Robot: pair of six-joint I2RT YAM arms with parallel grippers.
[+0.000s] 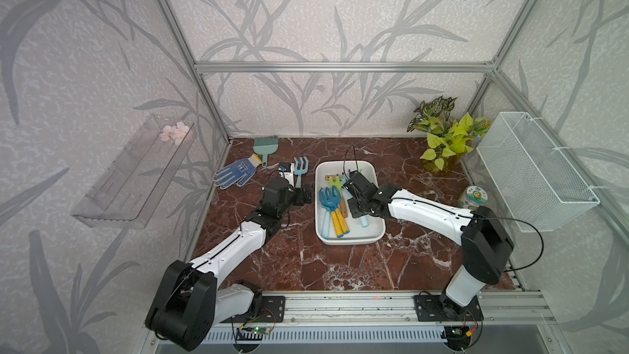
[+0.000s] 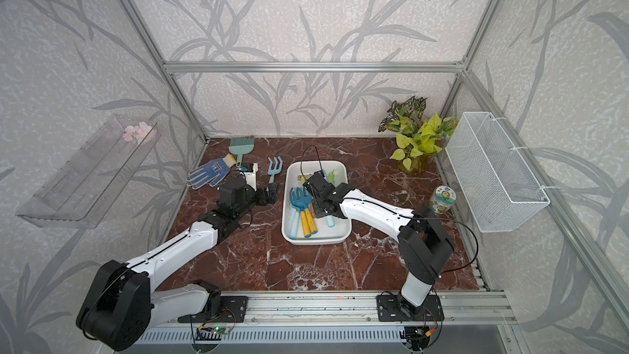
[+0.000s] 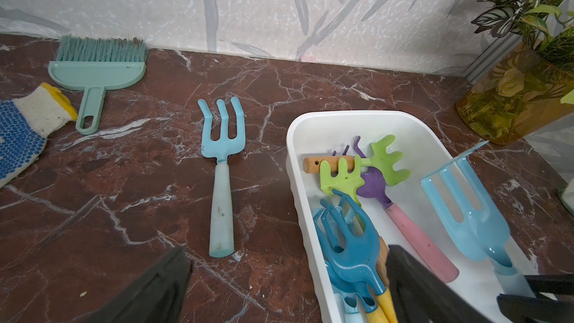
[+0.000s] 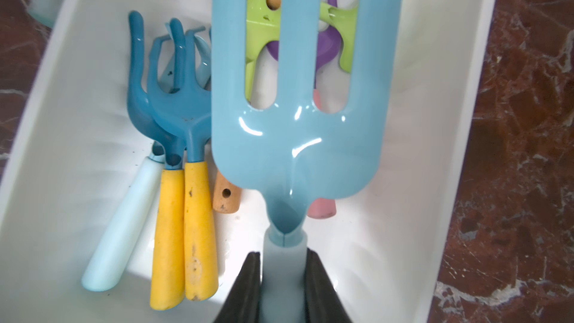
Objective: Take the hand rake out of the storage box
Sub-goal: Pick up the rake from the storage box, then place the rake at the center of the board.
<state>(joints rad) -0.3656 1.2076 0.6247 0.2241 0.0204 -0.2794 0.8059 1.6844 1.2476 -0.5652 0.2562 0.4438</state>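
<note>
**Hand rake gripped, inside the storage box.**

Pale blue hand rake point(image 4: 295, 138) lies within the storage box point(image 4: 435, 104), which sits mid-surface point(image 1: 306, 267). Hard to read: in both top views the rake's head is hidden under the right wrist and only its handle end shows. In the right wrist view the tine tips are cut off by the frame edge. Cannot tell whether the handle end rests on the box floor. Right pincer point(image 4: 282, 262) is closed tight on the handle neck, with the head tilted up over the other rakes point(image 4: 177, 113) heaped in the box. Right arm: base at 5 o'clock, elbow raised, forearm reaching toward 10 o'clock across the box rim. Left pincer point(image 3: 285, 262) is at the box's 9 o'clock, jaws spread wide, holding nothing. Left forearm runs up from 7 o'clock. A second pale rake point(image 3: 222, 163) lies on the surface at the box's 10 o'clock.
</note>
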